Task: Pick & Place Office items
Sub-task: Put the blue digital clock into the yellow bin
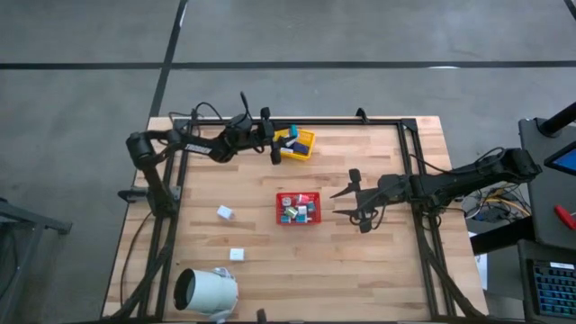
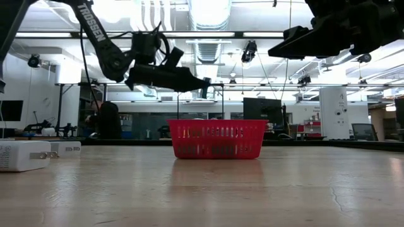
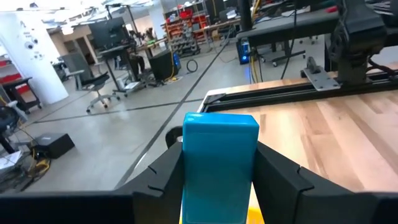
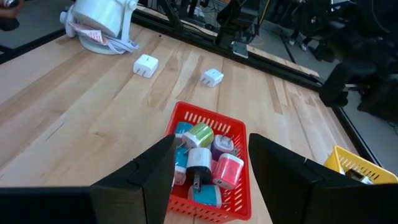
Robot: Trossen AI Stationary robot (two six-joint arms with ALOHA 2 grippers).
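A teal block [image 3: 221,165], one of the office items, sits between the fingers of my left gripper [image 1: 279,142], which is shut on it over the yellow tray [image 1: 301,144] at the table's far side. The red tray [image 1: 297,208] at mid-table holds several small coloured pieces [image 4: 205,158]. Two white pieces [image 1: 225,212] [image 1: 237,255] rest flat on the table to its left. My right gripper [image 1: 336,203] hovers open just right of the red tray, pointing at it, with nothing between its fingers. My left gripper pinches the teal block by two opposite sides [image 3: 188,174] between its two fingers. The fingers lie about level, high above the tabletop. The block stands upright in the hold, lifted clear, with the yellow tray's rim [image 3: 252,214] just below it.
A large white cylinder [image 1: 205,290] lies on its side near the table's front left corner. A black frame rail [image 1: 360,121] runs along the far edge and down both sides. Bare wood lies in front of and to the right of the red tray.
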